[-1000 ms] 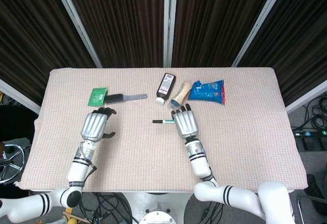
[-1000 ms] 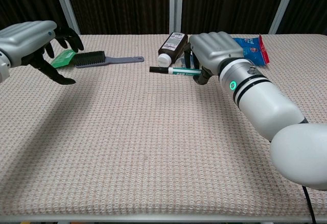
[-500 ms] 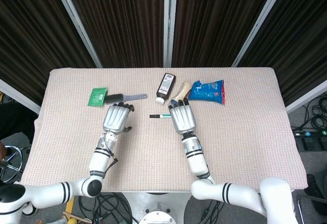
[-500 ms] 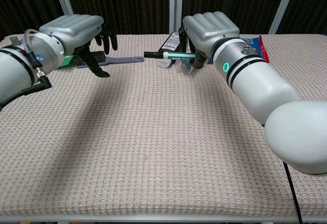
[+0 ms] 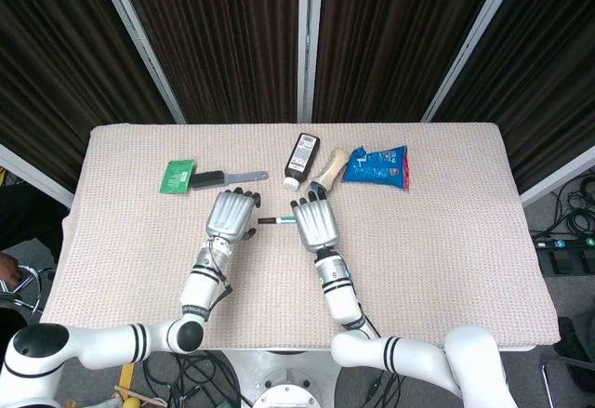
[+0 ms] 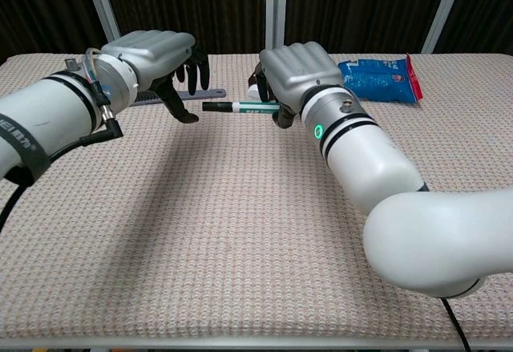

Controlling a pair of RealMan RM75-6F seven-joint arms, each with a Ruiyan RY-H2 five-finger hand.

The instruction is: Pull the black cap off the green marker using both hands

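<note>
The right hand (image 6: 298,71) is gripping the green marker (image 6: 255,108), its fingers curled around the barrel and lifting it clear of the table (image 6: 240,232). The marker is lying level, its long axis running crosswise between the two hands, with the black cap (image 6: 216,106) pointing toward the left hand (image 6: 156,54) and sticking out past the right hand's fingers. The left hand is holding nothing: its dark fingers (image 6: 198,69) are hanging apart and bent downward, with the thumb tip just beside the cap end (whether it is touching the cap, I cannot tell).

The chest view is showing the marker side-on, so the white and green barrel and the gap under it are plain. The head view, looking down on the backs of both hands, is showing the cap and part of the barrel between them, the rest being hidden under the right hand. That view is also showing the things beyond the fingertips: a green packet (image 5: 178,175) and a brush (image 5: 226,178) past the left hand, a dark bottle (image 5: 301,159) and a blue pouch (image 5: 376,165) past the right.
</note>
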